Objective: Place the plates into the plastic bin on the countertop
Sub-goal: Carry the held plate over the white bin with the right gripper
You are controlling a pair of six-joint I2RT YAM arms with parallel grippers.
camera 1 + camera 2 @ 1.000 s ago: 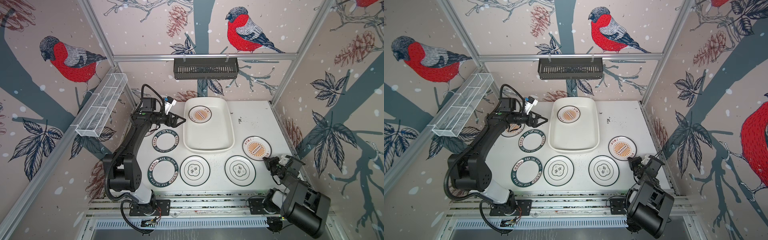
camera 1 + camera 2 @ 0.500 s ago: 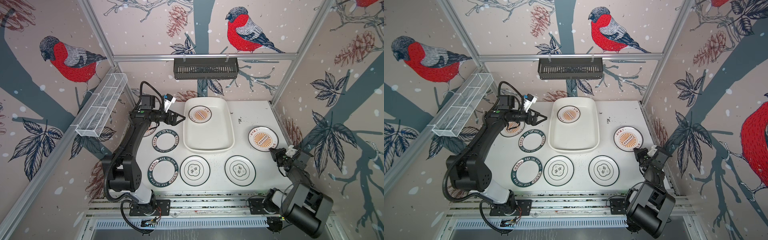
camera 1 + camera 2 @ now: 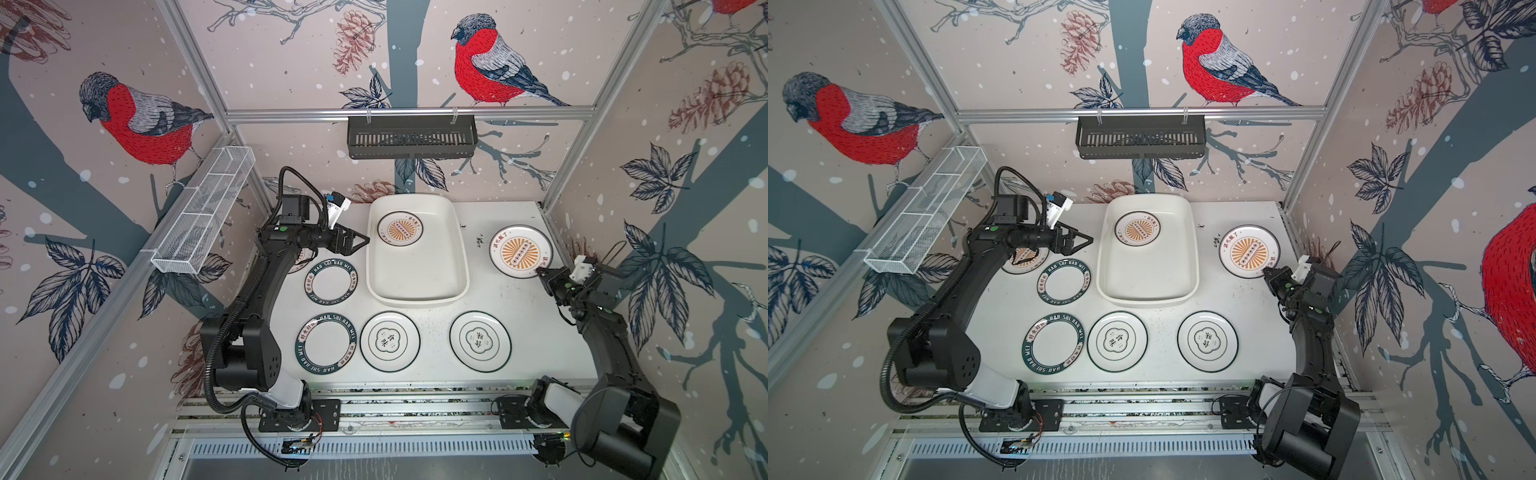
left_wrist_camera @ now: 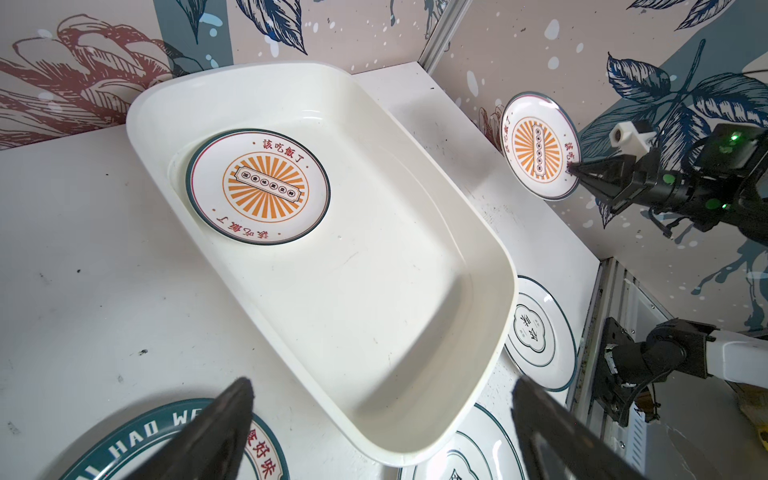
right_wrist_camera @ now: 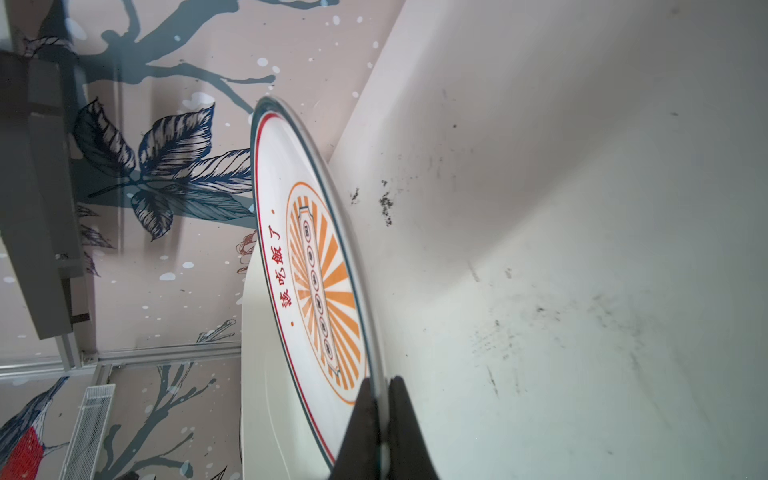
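Note:
The cream plastic bin sits at the back middle of the countertop with one sunburst plate inside. My right gripper is shut on the rim of a second sunburst plate, held tilted above the countertop right of the bin; the right wrist view shows the fingertips pinching the plate. My left gripper hangs open and empty just left of the bin. Two lettered-rim plates and two emblem plates lie flat. A third sunburst plate is half hidden under the left arm.
A black slotted shelf hangs on the back wall and a white wire-mesh basket on the left wall. Aluminium framing edges the table close behind the right arm. Dark specks mark the surface between the bin and the held plate.
The right gripper has lifted the sunburst plate off the countertop and carried it toward the back. The left gripper has stayed almost in place, still open.

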